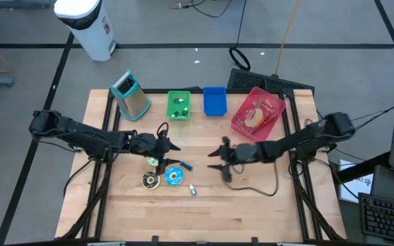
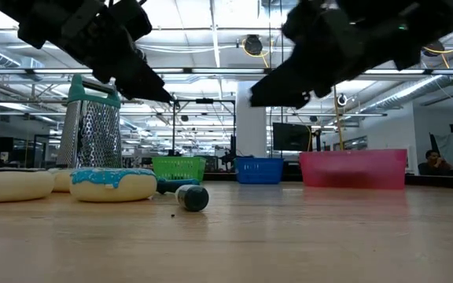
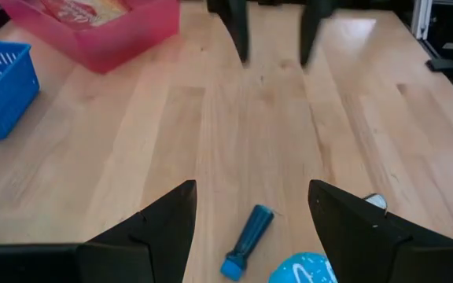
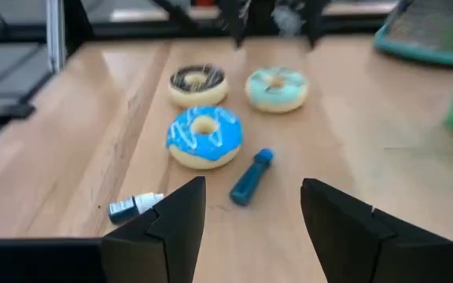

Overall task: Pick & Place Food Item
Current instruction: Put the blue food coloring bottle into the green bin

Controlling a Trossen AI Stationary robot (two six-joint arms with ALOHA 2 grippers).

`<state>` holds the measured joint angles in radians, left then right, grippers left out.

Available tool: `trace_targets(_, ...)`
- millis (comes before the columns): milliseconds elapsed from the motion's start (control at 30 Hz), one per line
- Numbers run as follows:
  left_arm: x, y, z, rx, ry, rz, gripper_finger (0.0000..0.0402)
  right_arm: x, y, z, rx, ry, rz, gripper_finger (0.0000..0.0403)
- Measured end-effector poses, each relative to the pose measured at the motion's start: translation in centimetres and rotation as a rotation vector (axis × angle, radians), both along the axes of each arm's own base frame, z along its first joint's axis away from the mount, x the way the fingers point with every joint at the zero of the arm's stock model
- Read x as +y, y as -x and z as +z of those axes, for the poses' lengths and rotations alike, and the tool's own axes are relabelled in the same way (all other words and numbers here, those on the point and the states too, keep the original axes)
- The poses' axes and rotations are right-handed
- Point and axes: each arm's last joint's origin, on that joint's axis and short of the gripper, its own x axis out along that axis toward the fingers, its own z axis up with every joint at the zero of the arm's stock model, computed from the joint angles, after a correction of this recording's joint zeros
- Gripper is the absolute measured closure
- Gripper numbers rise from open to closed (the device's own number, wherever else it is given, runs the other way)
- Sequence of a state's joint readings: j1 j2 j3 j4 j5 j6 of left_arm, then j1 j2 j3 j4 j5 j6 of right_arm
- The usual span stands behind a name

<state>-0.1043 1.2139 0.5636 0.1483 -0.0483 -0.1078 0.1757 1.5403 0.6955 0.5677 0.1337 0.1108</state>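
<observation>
Doughnuts lie on the wooden table (image 1: 252, 212) near its front-left: a blue-iced doughnut (image 4: 204, 137), a chocolate-iced doughnut (image 4: 198, 84) and a pale mint-iced doughnut (image 4: 277, 87), close together. A blue marker (image 4: 251, 177) lies just beside the blue-iced one. Left gripper (image 1: 172, 147) hangs over the doughnuts, fingers spread, holding nothing. Right gripper (image 1: 217, 160) faces it from mid-table, fingers apart and empty. Pink bin (image 1: 257, 113), blue basket (image 1: 214, 101), green basket (image 1: 178, 105) and grater (image 1: 130, 94) line the far edge.

The wooden table (image 1: 252, 205) carries three donuts (image 4: 204, 136), a blue tube (image 4: 251, 177), a small vial (image 4: 134, 206), a grater (image 1: 133, 96), and green (image 1: 178, 105), blue (image 1: 214, 101) and pink (image 1: 257, 114) bins.
</observation>
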Motion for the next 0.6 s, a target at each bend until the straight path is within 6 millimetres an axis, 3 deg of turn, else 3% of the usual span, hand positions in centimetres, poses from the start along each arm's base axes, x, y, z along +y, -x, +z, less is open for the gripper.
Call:
trace_targets(300, 0.3, -0.6, 0.9, -0.118, -0.039, 0.025, 0.0158, 1.1, -7.3, -3.1, 0.135, 0.055, 0.007, 0.0206)
trace_targets(600, 0.3, -0.9, 1.6, -0.198, -0.077, 0.014, 0.0158, 1.1, -10.3, -7.2, 0.215, 0.061, -0.007, 0.0206)
